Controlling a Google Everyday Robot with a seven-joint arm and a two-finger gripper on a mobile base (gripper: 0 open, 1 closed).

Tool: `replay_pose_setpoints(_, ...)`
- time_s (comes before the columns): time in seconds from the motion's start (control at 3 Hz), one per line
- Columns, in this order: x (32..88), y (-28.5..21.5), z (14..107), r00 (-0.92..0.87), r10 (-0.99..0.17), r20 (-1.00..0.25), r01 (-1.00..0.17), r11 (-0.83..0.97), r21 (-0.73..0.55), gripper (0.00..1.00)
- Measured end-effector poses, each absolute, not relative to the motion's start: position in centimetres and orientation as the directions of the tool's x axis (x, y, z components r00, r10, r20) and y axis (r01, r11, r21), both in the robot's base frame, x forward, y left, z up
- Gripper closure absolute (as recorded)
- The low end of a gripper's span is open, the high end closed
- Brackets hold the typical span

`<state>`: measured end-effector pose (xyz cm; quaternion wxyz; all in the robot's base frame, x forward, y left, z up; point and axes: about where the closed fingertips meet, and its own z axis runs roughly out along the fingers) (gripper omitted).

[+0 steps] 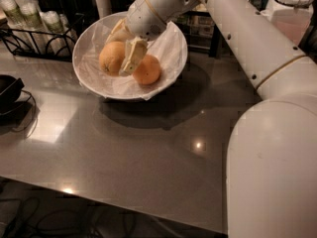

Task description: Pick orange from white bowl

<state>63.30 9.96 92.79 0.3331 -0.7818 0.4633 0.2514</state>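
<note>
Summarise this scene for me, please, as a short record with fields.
Bowl: large white round bowl lined with crinkled wrap, tilted, on grey tabletop
Orange: paler yellow-orange round fruit, in bowl, left in view
Other fruit: deeper reddish-orange round fruit, in bowl, to its right
Gripper: cream two-finger gripper, inside bowl, at the paler fruit
Status: orange not yet lifted out

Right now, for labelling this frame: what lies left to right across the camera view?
Black object at the edge, orange, gripper down in the white bowl between the two fruits, smaller reddish fruit, lidded jar.
</note>
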Motion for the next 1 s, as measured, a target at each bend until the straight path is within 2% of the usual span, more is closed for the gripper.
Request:
replay_pose_setpoints(0.67, 63.1, 4.8, 96.9, 0.416, -0.584, -0.697, -0.909, -0.240, -0.342, 1.00)
replay_pose_setpoints(1.0, 63.1, 4.8, 96.9, 0.416, -0.584, -0.697, -0.909, -0.240, -0.342, 1.00)
